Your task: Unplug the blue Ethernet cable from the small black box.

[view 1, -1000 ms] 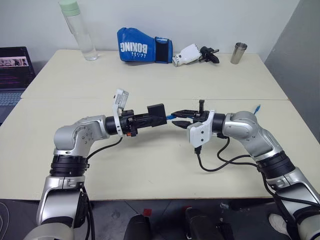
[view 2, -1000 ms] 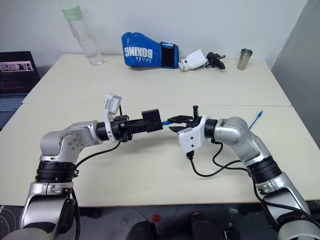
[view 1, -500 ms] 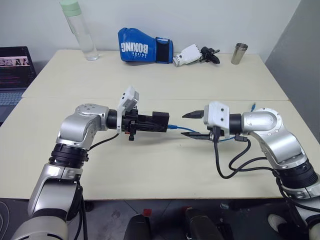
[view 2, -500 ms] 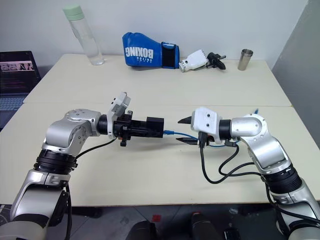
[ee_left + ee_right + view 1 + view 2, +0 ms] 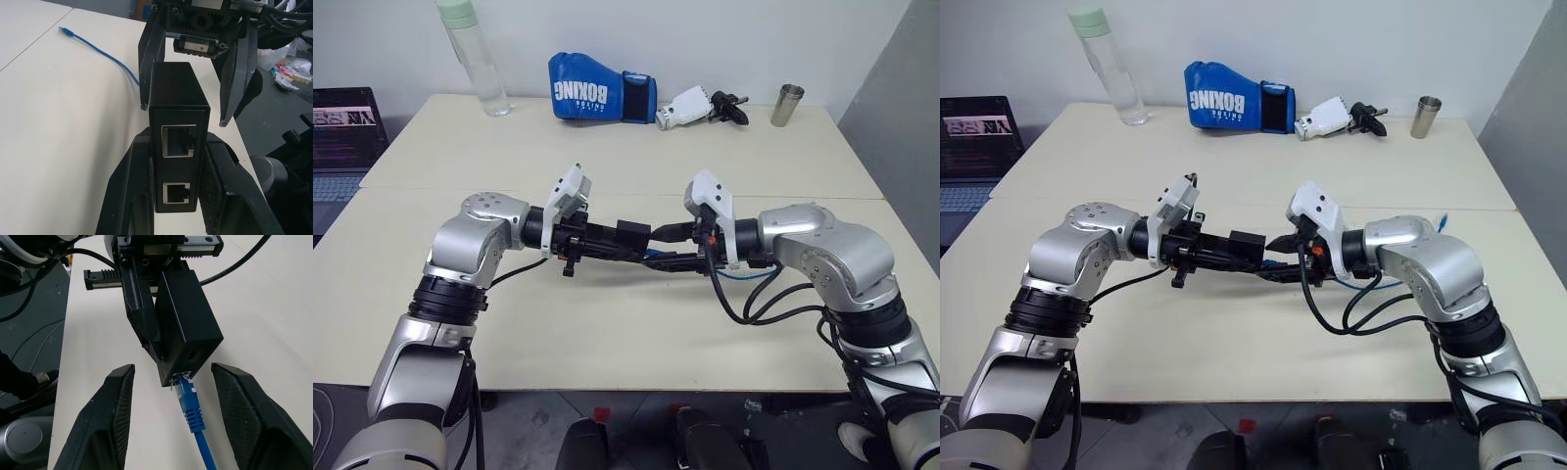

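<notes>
I hold the small black box (image 5: pixel 188 328) above the desk (image 5: pixel 607 323) in my left pincer (image 5: pixel 178 196). The blue Ethernet cable (image 5: pixel 193 413) is still plugged in. My right pincer (image 5: pixel 171 411) is spread either side of its plug, so gripping and pulling remain.

blue Ethernet cable (image 5: pixel 198 431) cut off at frame edge

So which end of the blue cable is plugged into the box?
The end by the right gripper: its plug sits in the small black box. The blue Ethernet cable's other plug lies loose on the table.
</notes>
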`<state>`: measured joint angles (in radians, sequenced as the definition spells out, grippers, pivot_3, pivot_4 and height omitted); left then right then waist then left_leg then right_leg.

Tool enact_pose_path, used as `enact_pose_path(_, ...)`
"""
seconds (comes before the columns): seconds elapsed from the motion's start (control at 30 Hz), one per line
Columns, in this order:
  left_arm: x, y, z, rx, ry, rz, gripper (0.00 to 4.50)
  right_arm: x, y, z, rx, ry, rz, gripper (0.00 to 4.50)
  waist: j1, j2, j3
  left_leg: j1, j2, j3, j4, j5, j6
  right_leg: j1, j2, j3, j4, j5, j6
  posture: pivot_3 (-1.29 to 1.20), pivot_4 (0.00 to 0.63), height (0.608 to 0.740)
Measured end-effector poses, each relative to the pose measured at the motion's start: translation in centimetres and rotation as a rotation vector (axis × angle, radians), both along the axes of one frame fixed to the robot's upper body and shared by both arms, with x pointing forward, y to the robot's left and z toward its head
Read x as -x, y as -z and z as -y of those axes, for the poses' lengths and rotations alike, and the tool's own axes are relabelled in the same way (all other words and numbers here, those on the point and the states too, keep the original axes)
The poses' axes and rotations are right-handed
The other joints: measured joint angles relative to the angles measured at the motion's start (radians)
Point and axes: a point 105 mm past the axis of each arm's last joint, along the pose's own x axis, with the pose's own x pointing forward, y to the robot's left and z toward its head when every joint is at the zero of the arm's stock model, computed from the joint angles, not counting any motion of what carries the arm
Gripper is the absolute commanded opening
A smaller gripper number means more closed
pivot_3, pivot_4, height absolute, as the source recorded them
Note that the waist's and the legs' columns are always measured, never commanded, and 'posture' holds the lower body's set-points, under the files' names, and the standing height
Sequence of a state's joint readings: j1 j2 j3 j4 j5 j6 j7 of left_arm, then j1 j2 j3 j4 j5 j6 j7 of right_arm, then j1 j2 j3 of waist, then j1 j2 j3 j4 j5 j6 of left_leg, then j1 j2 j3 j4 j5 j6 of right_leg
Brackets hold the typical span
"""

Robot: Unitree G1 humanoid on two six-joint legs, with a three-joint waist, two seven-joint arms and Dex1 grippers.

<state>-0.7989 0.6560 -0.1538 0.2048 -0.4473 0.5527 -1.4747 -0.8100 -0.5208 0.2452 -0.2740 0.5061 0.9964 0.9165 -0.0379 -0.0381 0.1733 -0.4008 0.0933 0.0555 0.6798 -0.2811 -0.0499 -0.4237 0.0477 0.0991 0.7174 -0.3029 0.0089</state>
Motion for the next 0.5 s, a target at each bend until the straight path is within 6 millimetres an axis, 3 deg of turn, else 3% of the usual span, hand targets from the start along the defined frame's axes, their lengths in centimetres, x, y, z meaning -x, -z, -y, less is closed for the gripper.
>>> enact_pose_path(0.5, 0.38, -0.24, -0.1, -0.018, 0.011, 0.033, 0.78, -0.27, 0.66, 0.05, 0.017, -0.042, -0.035, 2.63, 0.0, 0.0, 0.0, 0.0, 0.0, 0.0, 0.0, 0.0, 0.0, 0.0, 0.0, 0.0, 0.0, 0.0, 0.0, 0.0, 0.15, 0.74)
